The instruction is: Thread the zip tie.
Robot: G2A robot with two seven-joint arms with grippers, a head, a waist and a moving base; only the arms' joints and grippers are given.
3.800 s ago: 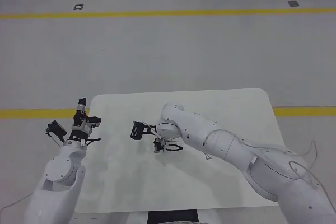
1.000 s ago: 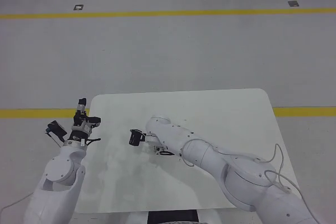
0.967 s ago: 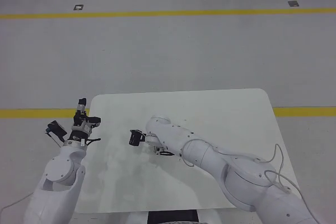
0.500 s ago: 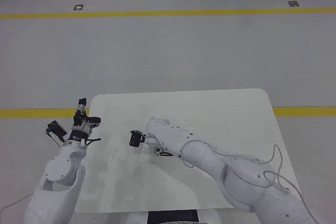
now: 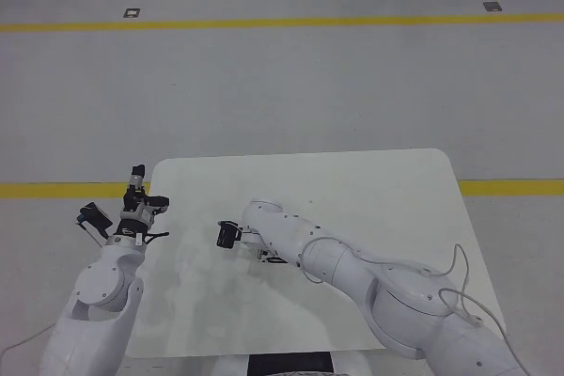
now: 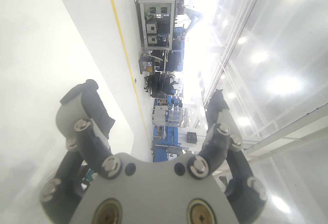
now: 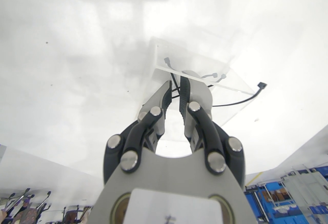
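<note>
A black zip tie [image 7: 238, 101] lies over a clear plastic plate [image 7: 230, 73] on the white table [image 5: 376, 188]. Its square head [image 7: 261, 85] sticks out past the plate's corner, and the strap curves back between my right gripper's fingers. The right gripper [image 7: 176, 84] is closing on that strap, with only a narrow gap between the pads. In the top view this gripper [image 5: 262, 252] sits left of the table's middle, with the zip tie [image 5: 280, 258] at its tip. My left gripper [image 6: 153, 94] is open and holds nothing; it is by the table's left edge [image 5: 137, 199].
The table's rounded left corner [image 5: 164, 169] is close to the left gripper. A yellow floor line [image 5: 508, 186] runs behind the table. Bare tabletop lies to the right and toward the front [image 5: 263, 320].
Since the earliest frame the right arm has swung lower and carried its gripper slightly left. Over the last second it has barely moved. The left arm has stayed still.
</note>
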